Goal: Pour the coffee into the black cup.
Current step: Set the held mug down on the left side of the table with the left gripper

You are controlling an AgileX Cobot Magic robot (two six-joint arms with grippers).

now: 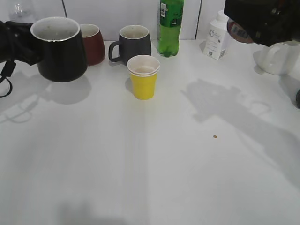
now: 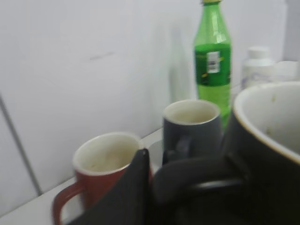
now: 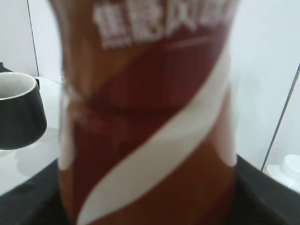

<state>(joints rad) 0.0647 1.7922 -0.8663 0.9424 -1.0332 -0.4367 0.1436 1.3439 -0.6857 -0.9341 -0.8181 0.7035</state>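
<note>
The black cup (image 1: 61, 49) hangs upright above the table's left side, its white inside showing. My left gripper (image 1: 19, 41) is shut on its black loop handle; in the left wrist view the handle (image 2: 192, 176) lies beside one dark finger (image 2: 133, 187), and the black cup's rim (image 2: 262, 136) fills the right. The coffee, a brown bottle with a brown, white and red label (image 3: 145, 117), fills the right wrist view. My right gripper (image 3: 146, 206) is shut on it. In the exterior view the right gripper (image 1: 262, 21) holds the coffee (image 1: 240, 32) high at the back right, mostly hidden.
Along the back wall stand a maroon mug (image 1: 94, 43), a dark grey mug (image 1: 136, 43), a tall green bottle (image 1: 170, 26) and a white bottle (image 1: 216, 40). A yellow paper cup (image 1: 143, 77) stands in front of them. A white vessel (image 1: 276, 58) sits at the far right.
</note>
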